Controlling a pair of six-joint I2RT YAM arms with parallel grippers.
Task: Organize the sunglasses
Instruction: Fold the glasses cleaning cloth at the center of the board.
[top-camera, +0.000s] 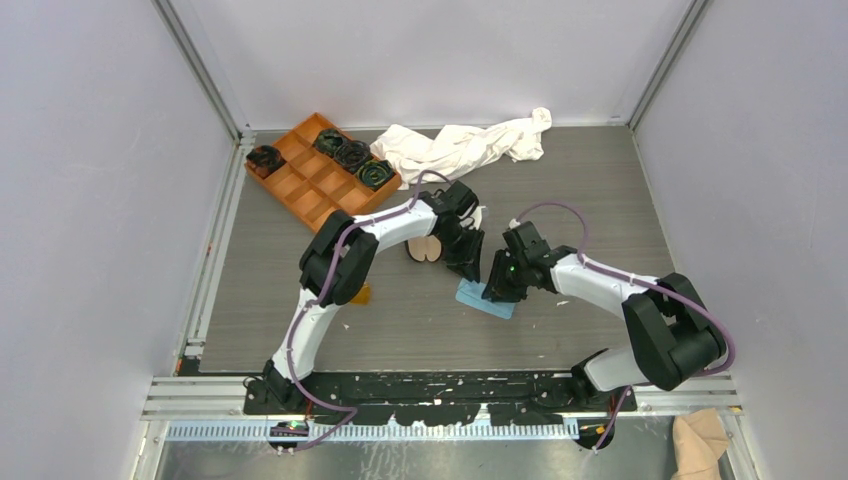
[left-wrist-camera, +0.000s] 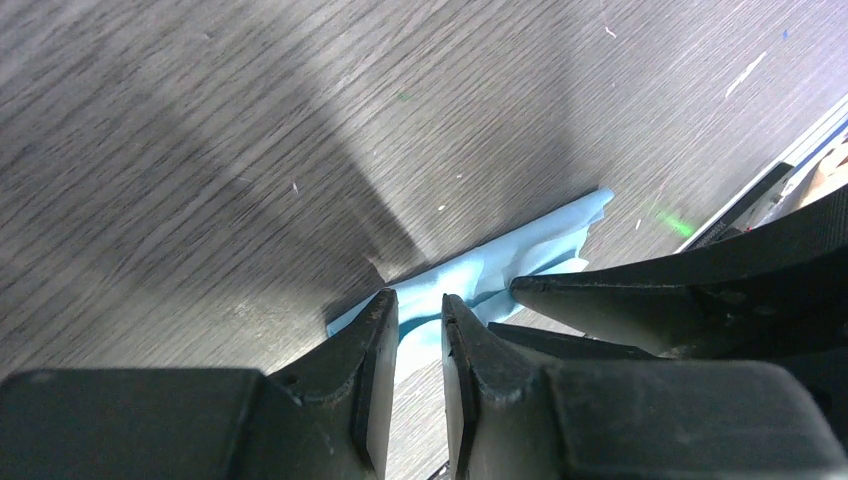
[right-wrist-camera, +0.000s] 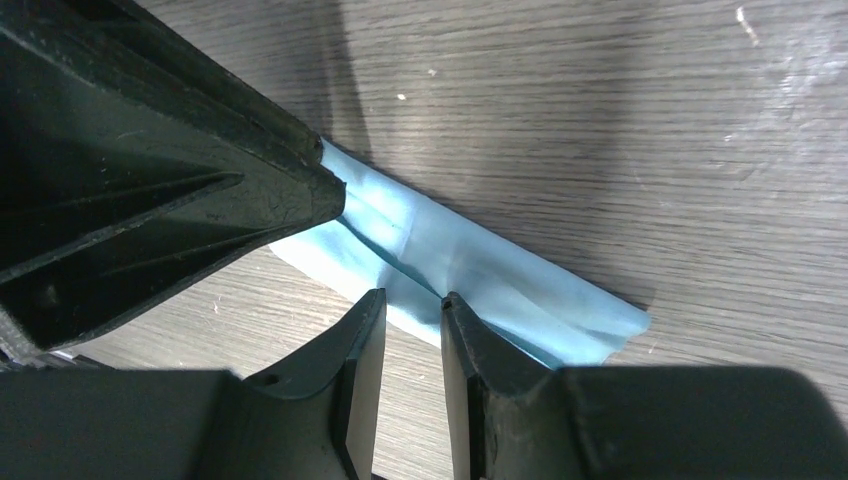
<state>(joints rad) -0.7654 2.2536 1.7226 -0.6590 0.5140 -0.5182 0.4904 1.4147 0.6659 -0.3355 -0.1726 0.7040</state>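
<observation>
The step in hand looks like the handling of the light blue cloth (right-wrist-camera: 480, 270), not yet of the sunglasses (top-camera: 362, 293) themselves; both arms have their tips down at that cloth in the middle of the counter (top-camera: 600, 200). The left pincer (left-wrist-camera: 417, 308) has its jaws narrowly apart, with the cloth's edge showing in the gap; the right pincer (right-wrist-camera: 412, 300) is likewise narrow, at the long edge of the cloth; neither is seen clamped on anything, and whether a pad touches the fabric cannot be told. The two pincers are just beside each other, the left one at the cloth's corner.

The sunglasses show only as an amber glimpse on the counter beside the left arm's elbow, mostly hidden and well apart from both pincers; the glasses case (top-camera: 428, 248) lies open with its beige lining up, just beside the left wrist.

The next move probably calls for both sets of jaws to close on the thin fabric without scraping the counter, and for the two arms to keep clear of each other.

Counted:
- one pair of sunglasses;
- one blue cloth;
- one case;
- one crumpled white cloth (top-camera: 465, 145) at the far edge;
- one orange tray (top-camera: 310, 185) with four dark items (top-camera: 352, 153) in or at it.
</observation>
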